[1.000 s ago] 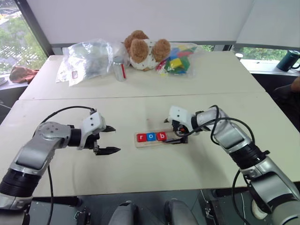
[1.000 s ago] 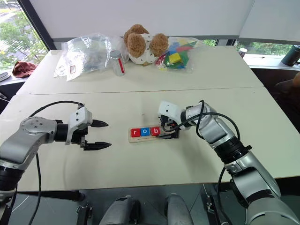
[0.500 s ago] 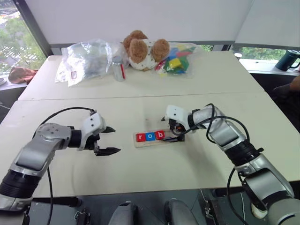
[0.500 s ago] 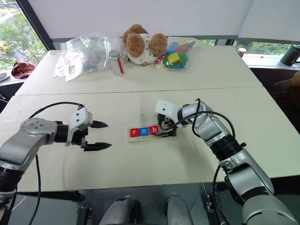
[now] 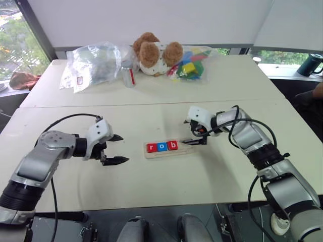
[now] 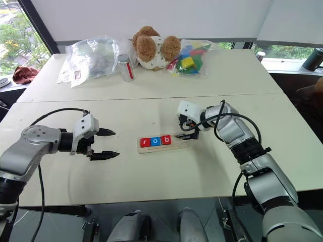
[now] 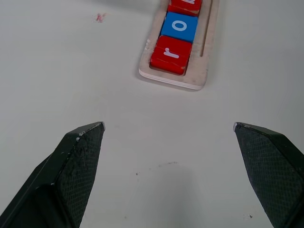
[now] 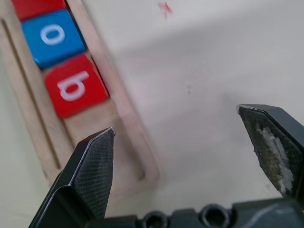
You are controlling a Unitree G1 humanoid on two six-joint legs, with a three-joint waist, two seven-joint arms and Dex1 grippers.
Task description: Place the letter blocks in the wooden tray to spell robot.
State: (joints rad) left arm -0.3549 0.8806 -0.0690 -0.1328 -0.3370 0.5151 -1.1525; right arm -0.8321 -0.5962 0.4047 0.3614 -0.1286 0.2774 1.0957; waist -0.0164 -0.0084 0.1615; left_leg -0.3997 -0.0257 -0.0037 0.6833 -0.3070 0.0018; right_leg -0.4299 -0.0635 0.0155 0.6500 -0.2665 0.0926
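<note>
The wooden tray (image 5: pixel 182 148) lies mid-table with three letter blocks in its slot: red r (image 5: pixel 151 147), blue o (image 5: pixel 161 146) and red b (image 5: pixel 172 145). The slot's right part is bare. My right gripper (image 5: pixel 198 137) hovers open just off the tray's right end, nothing between its fingers. The right wrist view shows the b block (image 8: pixel 76 85) and the bare tray end (image 8: pixel 128 137) beside one finger (image 8: pixel 92 166). My left gripper (image 5: pixel 122 148) stands open to the left of the tray, holding nothing. In the left wrist view the tray's r end (image 7: pixel 171 53) lies ahead of it.
Along the far edge sit a crumpled clear plastic bag (image 5: pixel 96 60), a small bottle (image 5: pixel 128 73), a teddy bear (image 5: pixel 154 53) and a bag of multicoloured toy blocks (image 5: pixel 192 63). A dark mug (image 5: pixel 310 64) stands on the ledge at the far right.
My right gripper has drawn back from over the tray's right end, moving right and away from the b block. The left arm has stayed still.
</note>
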